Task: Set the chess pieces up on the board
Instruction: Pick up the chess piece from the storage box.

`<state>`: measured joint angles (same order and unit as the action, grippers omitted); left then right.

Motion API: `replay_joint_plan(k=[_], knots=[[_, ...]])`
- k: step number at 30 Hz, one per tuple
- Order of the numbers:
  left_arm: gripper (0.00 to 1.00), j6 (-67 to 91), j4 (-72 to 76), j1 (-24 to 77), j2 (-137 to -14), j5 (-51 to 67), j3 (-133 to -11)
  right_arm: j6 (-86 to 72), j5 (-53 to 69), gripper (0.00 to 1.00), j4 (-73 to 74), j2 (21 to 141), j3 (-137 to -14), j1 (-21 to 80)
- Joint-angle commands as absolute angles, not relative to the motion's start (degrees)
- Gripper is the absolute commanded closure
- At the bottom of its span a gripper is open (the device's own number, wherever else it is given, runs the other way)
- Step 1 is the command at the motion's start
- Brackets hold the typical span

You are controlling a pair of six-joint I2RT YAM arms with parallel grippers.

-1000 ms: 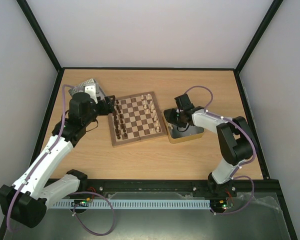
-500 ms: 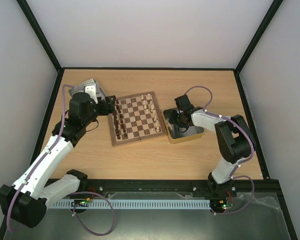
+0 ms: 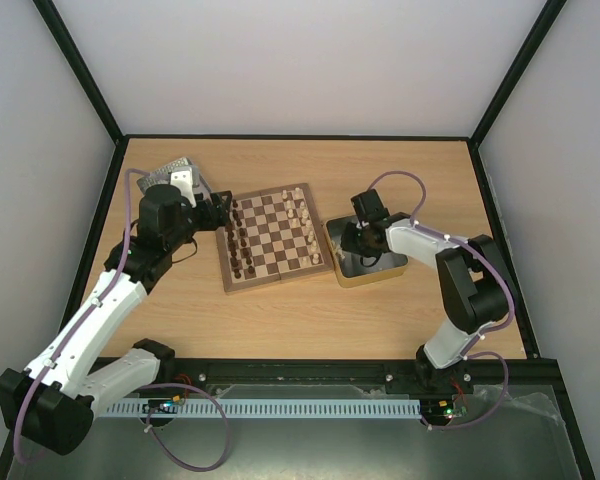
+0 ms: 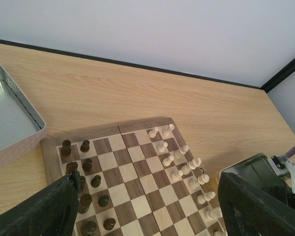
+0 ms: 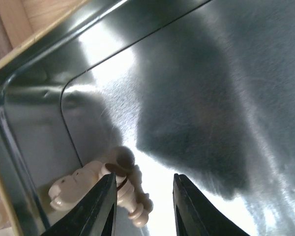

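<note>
One board [image 3: 273,238] lay mid-worktop [image 3: 310,310] between two tins, the left tin [image 3: 175,172] and the right tin [image 5: 196,73]. Cream chess pieces [image 4: 187,169] stood in two ranks along its right side and dark pieces [image 4: 88,182] along its left; exact counts were unclear. The right end effector [image 5: 143,177], released and gripping nothing, sat inside the right tin beside at least two loose cream pieces [image 5: 69,189] lying in a corner. The left end effector [image 4: 150,179] hung wide open over the board's left edge.
</note>
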<state>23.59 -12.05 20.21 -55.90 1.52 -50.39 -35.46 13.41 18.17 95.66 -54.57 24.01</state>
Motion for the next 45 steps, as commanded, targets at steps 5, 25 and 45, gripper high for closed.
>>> replay_joint_plan(k=[5, 25, 45], knots=[[0.21, 23.63, -9.93, 19.88, -55.73, 1.8, -50.06, -30.59, 19.11, 0.7, 22.54, 96.12, -55.12, 24.53], [0.21, 23.35, -9.84, 19.86, -55.46, 1.53, -49.66, -31.93, 0.62, 0.93, 28.96, 100.8, -59.69, 28.65], [0.21, 31.82, -3.03, 20.04, -56.9, 19.36, -47.49, -34.51, 15.38, 0.97, -1.75, 77.28, -46.78, 29.17]])
